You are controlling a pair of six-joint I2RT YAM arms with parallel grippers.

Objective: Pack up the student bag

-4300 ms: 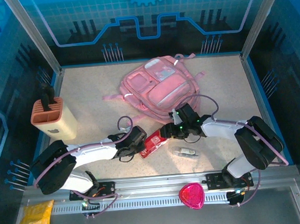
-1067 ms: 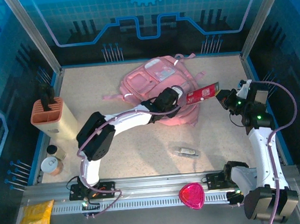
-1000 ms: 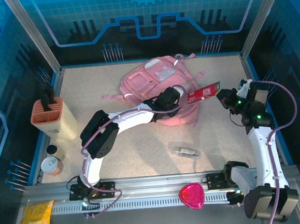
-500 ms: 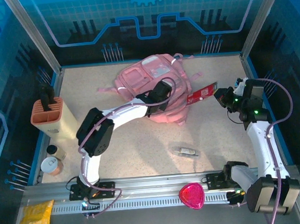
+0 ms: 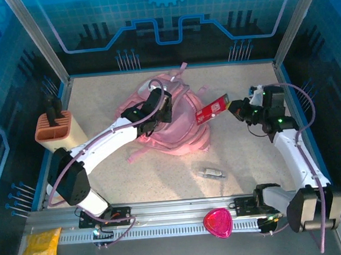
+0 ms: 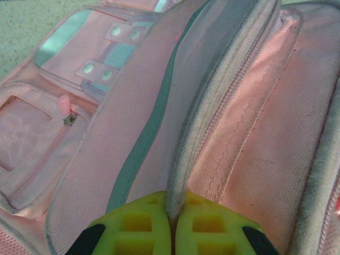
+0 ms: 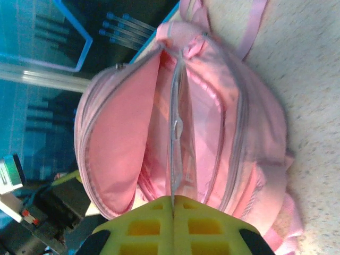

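The student bag (image 5: 179,127), held up towards the worktop's (image 5: 102,162) far edge by the left fingers (image 6: 159,218) clamped on its zip hem, could sag shut if that thin fold is lost. The red flat pack (image 5: 211,108), pinched between the right fingers (image 7: 159,218), might then be caught on the rim; open room is left towards the far right corner
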